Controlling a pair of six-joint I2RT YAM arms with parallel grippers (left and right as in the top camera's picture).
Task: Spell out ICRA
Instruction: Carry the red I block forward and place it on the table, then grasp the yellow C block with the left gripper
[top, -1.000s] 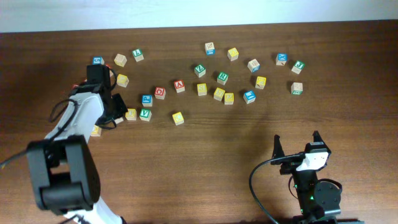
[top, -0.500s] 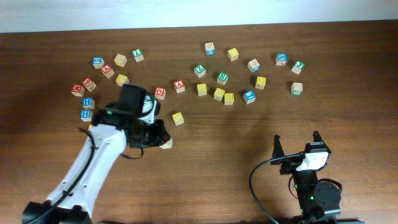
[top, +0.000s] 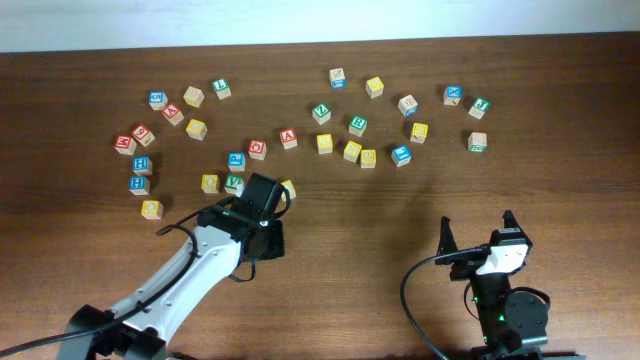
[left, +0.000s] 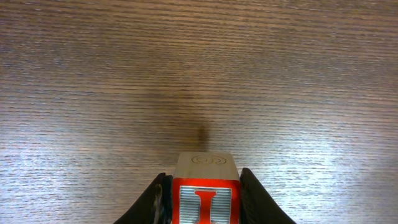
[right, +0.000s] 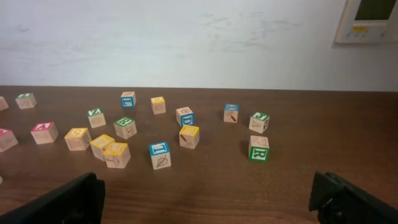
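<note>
The red-framed I cube (left: 206, 194) is seen at the bottom centre of the left wrist view, clamped between the two dark fingers (left: 158, 198) of the left claw (left: 206, 205). The claw is closed on the cube's sides, and the letter face is turned toward the camera. Whether the cube rests on the table (left: 199, 62) or hangs above it cannot be told. Only bare wood grain and a faint shadow are shown ahead of it. In the overhead view this claw is found left of centre and the cube is hidden beneath it. A yellow cube (top: 288, 187) and a green cube (top: 233, 183) lie just above the wrist, close but apart. The remaining cubes are scattered across the upper part of the frame, among them a red-framed cube (top: 289, 138) that appears to read A. A green-framed R cube (right: 259, 148) is shown in the right wrist view. The right claw (top: 477, 232) is parked at lower right, spread wide, with nothing held.
</note>
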